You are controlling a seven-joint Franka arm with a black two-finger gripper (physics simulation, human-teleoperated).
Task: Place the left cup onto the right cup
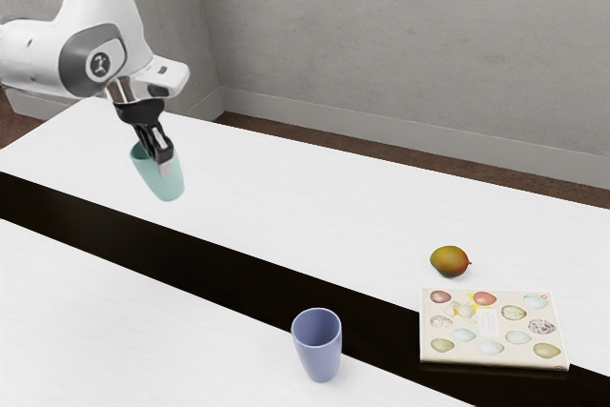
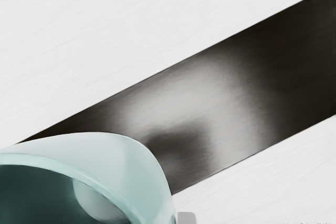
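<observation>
Mint cup (image 1: 160, 174) is hanging in the claw (image 1: 157, 152) at the exterior view's left. The black fingers (image 1: 164, 153) are clenching on its rim wall, one seemingly reaching inside the mouth and the other pressing on the outside. The cup is tilting, its mouth pointing up toward the arm and its base swinging down toward the exterior view's right, and it looks to be riding clear of the surface. In the wrist view the pale green rim (image 2: 113, 163) is curving just under the hand, with the darker inside of the cup showing below it. Beneath the cup the white worktop (image 1: 334, 193) is stretching away, and a broad dark strip (image 1: 229, 269) is running across it, passing under the held cup in the wrist view (image 2: 226, 103). Well apart from the claw, toward the exterior view's lower right, the blue cup (image 1: 316, 343) is standing upright and open-mouthed on the near white part, just at the edge of the dark strip. Farther right a mango (image 1: 449, 259) is lying on the far white part, and near it a flat book (image 1: 493, 327) with pictures of speckled eggs on its cover is lying with one edge reaching over the strip.
</observation>
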